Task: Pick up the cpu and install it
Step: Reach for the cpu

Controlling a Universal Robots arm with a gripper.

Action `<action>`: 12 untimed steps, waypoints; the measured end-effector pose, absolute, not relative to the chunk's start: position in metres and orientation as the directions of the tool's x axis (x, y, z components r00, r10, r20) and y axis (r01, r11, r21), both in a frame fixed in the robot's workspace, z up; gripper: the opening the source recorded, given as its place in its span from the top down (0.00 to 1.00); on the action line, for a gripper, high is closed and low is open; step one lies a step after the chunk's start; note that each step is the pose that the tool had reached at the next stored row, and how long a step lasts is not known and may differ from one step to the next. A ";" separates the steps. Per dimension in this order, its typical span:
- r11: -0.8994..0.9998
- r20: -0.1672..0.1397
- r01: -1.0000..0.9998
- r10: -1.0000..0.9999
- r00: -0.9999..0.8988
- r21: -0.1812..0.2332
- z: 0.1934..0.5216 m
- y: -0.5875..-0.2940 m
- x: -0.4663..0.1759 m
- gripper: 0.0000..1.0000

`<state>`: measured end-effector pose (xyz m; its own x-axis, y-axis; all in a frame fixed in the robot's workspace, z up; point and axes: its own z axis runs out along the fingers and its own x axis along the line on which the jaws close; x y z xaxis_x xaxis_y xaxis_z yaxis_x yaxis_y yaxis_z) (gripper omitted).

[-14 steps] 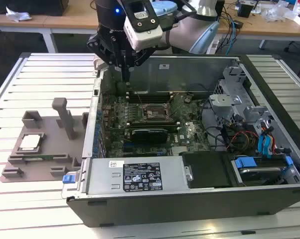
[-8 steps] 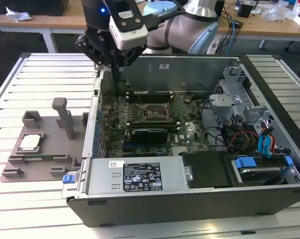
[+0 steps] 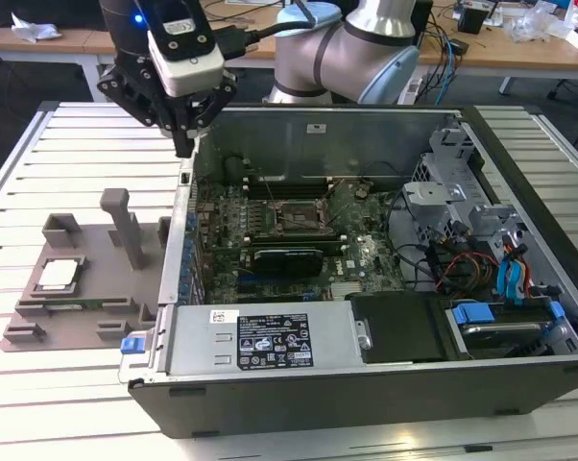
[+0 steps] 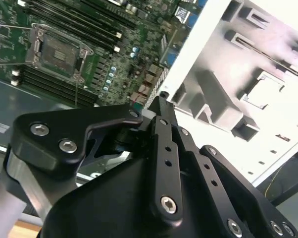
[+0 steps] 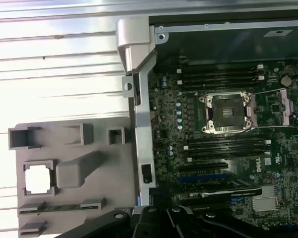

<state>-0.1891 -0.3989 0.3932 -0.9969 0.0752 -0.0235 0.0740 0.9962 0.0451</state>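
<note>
No line of print but the DELL logo can be read out word for word. In the exterior view a black label (image 3: 273, 341), crowded with white print and small round marks, lies on the grey power supply (image 3: 193, 351), with a white barcode sticker (image 3: 224, 317) just beside it. A small white sticker (image 3: 315, 128) sits on the computer case (image 3: 366, 130) far wall. In the first wrist view a white logo (image 5: 260, 165) is printed on the motherboard (image 5: 164, 109)

- The cpu (image 3: 59, 274) is seated in the fixture tray (image 3: 102, 252).
- That tray is laid just beside the computer case (image 3: 366, 396), on the exterior view's left.
</note>
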 end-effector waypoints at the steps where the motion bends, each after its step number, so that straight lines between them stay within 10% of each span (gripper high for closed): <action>1: 0.996 -0.024 0.074 0.075 -0.997 0.045 0.393 -0.399 -0.194 0.89; 12: 0.996 -0.024 0.074 0.075 -0.997 0.045 0.393 -0.399 -0.237 0.89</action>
